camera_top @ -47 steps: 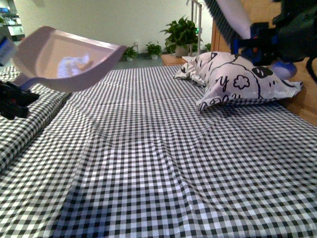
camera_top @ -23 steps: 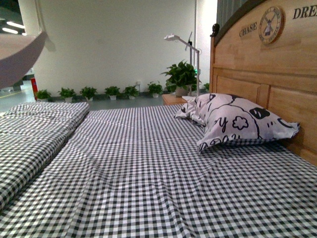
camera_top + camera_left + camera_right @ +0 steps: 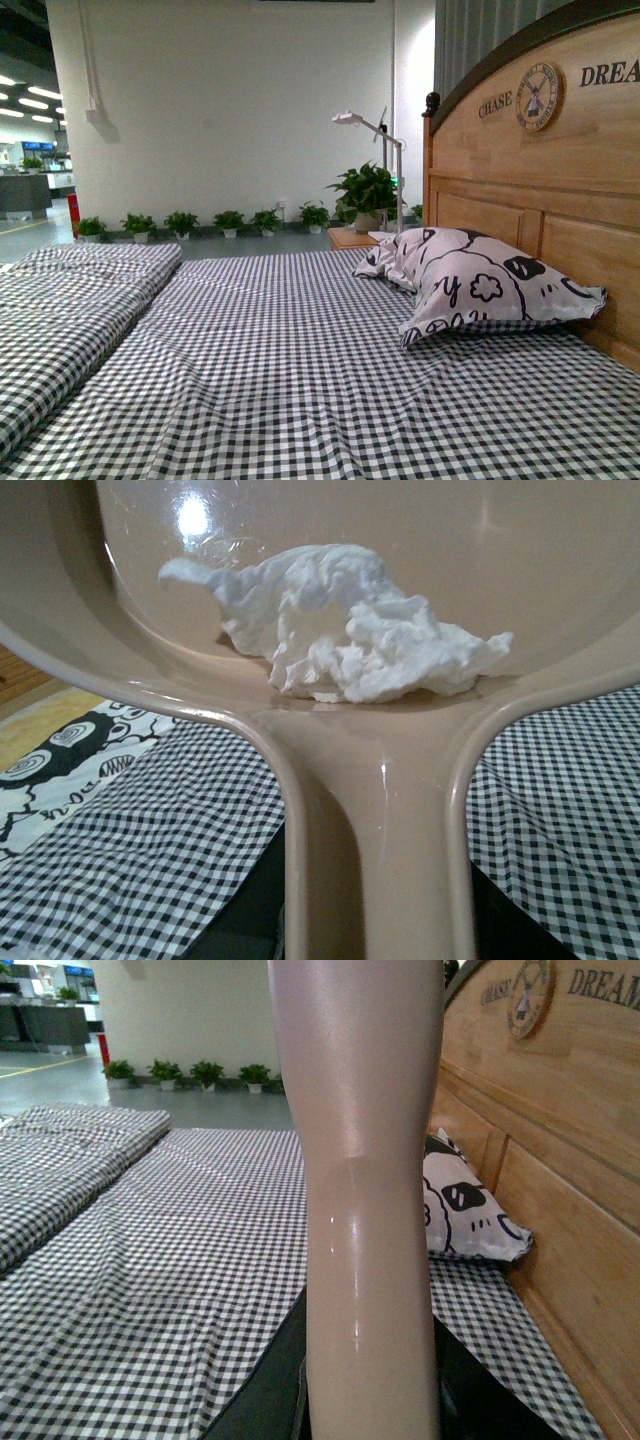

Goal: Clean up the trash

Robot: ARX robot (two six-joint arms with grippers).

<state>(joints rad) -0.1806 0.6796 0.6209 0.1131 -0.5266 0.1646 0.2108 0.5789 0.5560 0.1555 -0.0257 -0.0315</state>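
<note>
— Claw first: can you see either one?

— Yes. The dark fingers of both claws show at the bottom of the wrist views, on both sides of each handle. In the left wrist view the dustpan (image 3: 380, 810) runs straight out from the camera by its handle, so your left arm is most likely carrying it. In the right wrist view a pale handle (image 3: 365, 1200) rises the same way, but what it belongs to is out of frame.

— Where is the trash?

— The paper wad (image 3: 340, 635) lies inside the dustpan, against the back wall just above the handle. The bed (image 3: 300, 380) shows only checked sheet and the pillow (image 3: 470, 285) by the headboard (image 3: 540, 170).

— So which step are you on?

— Collection looks finished; you are at the carrying stage. Keep the pan tipped back so the wad stays seated, and find a bin, since none is in view yet.
</note>
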